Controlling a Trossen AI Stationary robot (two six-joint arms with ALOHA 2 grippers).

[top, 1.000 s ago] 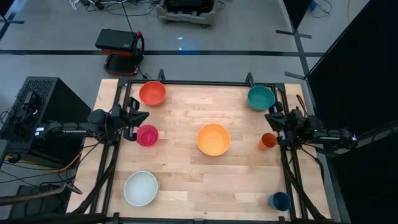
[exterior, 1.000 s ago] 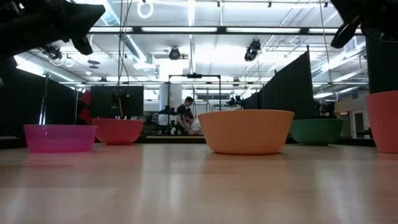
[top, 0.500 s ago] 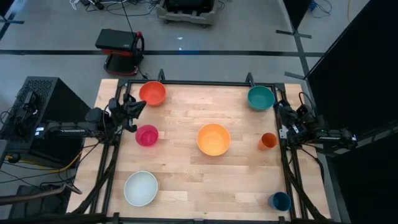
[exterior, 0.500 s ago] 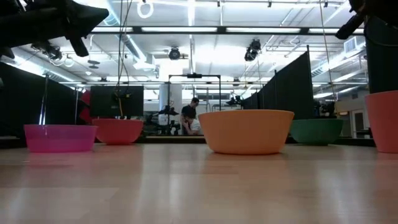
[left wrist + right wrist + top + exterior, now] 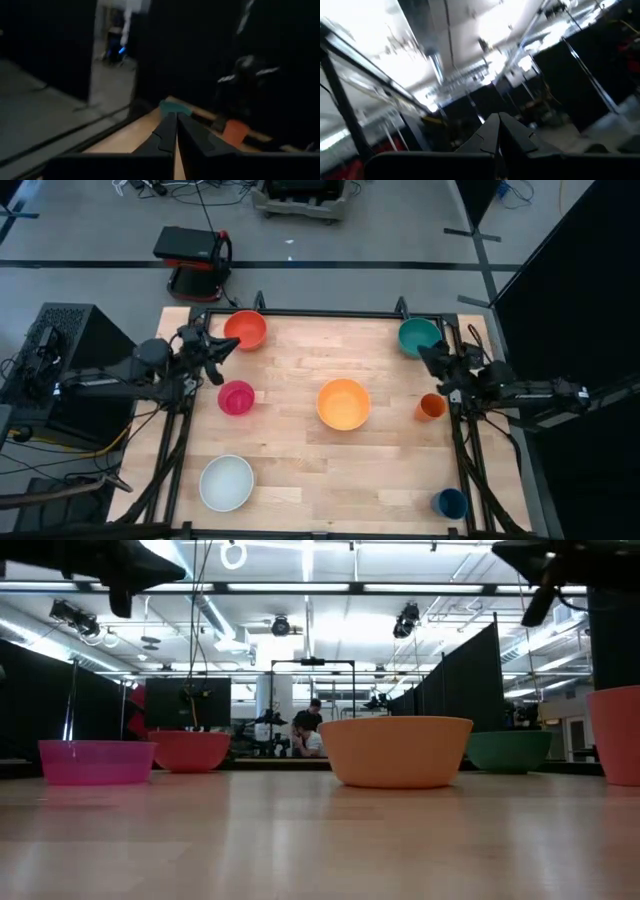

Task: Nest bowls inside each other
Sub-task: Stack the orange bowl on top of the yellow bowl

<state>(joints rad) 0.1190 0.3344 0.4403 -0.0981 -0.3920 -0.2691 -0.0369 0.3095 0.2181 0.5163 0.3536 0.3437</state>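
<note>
Five bowls rest apart on their bases on the wooden table: red-orange (image 5: 245, 330) far left, teal (image 5: 419, 337) far right, yellow-orange (image 5: 343, 404) in the middle, pink (image 5: 236, 397) at the left, white (image 5: 226, 482) near left. My left gripper (image 5: 226, 347) hovers shut and roughly level between the red-orange and pink bowls, holding nothing. My right gripper (image 5: 425, 354) hovers shut, tipped upward, just nearer than the teal bowl, also empty. Both wrist views show the fingertips together, left gripper (image 5: 176, 119) and right gripper (image 5: 498, 118).
A small orange cup (image 5: 431, 406) stands near the right edge under my right arm, and a dark blue cup (image 5: 450, 503) sits at the near right corner. A black frame (image 5: 320, 313) runs round the table. Bare wood lies between the bowls.
Both arms have moved. My left gripper has tipped down from slanting up to level and gone toward the far edge, away from the pink bowl. My right gripper has moved toward the far edge and then left toward the teal bowl. The bowls have stayed put.
</note>
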